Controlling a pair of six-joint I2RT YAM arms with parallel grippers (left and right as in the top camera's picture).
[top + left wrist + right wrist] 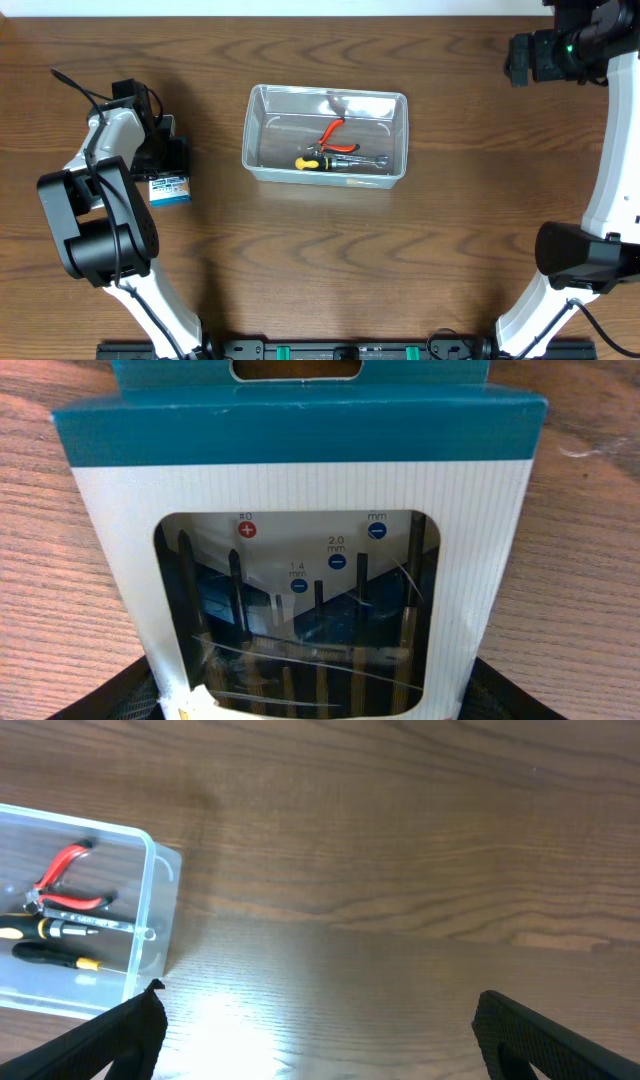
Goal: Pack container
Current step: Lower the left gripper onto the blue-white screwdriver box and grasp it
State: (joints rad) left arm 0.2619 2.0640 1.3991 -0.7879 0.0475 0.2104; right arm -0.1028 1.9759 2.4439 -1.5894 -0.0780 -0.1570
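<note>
Container [300, 90] seemed light, stiff and slick, best taken by its rim; left pincer [315, 695] stood spread around the box [300, 460], right pincer [320, 1020] spread and empty.

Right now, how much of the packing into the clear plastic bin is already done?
Done: red-handled pliers and a yellow-and-black screwdriver lie in the clear rectangular plastic bin. In hand: the left jaws are at the blue-and-white cardboard screwdriver box, outside the bin. Left: moving that box in. The right jaws hang open, empty.
</note>
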